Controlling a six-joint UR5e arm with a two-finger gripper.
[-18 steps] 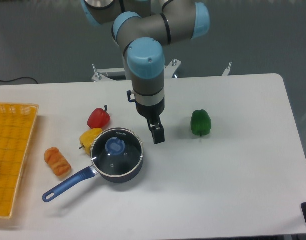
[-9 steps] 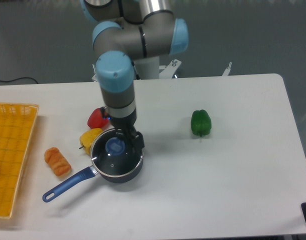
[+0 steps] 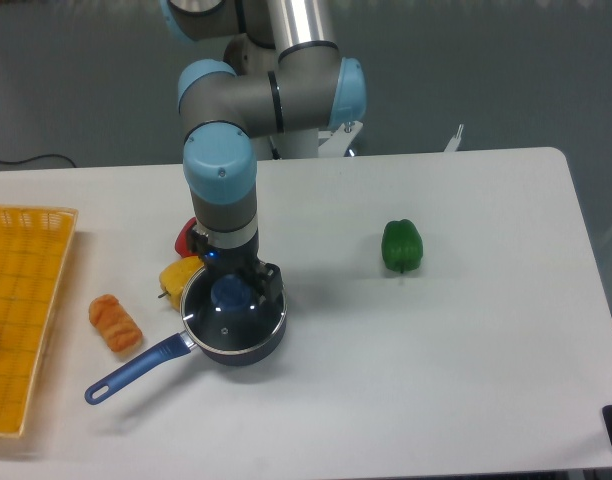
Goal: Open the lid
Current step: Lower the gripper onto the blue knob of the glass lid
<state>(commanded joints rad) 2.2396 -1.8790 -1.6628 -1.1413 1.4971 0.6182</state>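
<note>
Moved: since the earlier frames the arm has swung left from beside the pan and now stands right over it, lower than half a second ago.
Gripper: the black two-finger gripper (image 3: 233,288) points straight down at the lid's blue knob; the fingers are visible by the knob, and it is open, not clenched on the knob.
Lid: the round clear glass lid with a thin metal rim (image 3: 229,318) lies flat on the pan, knob facing up, its far edge covered by the gripper.
Pan: the small dark saucepan with a blue handle (image 3: 138,367) sits on the white worktop (image 3: 466,330), handle pointing toward the front left.
Hidden: the red pepper (image 3: 186,238) is mostly behind the arm; the yellow pepper (image 3: 178,276) touches the pan's left side.
Others: a glossy green pepper (image 3: 402,246) stands well apart on the right; a ridged orange bread-like piece (image 3: 114,322) lies near a yellow mesh basket (image 3: 26,300), cut off at the left edge.
</note>
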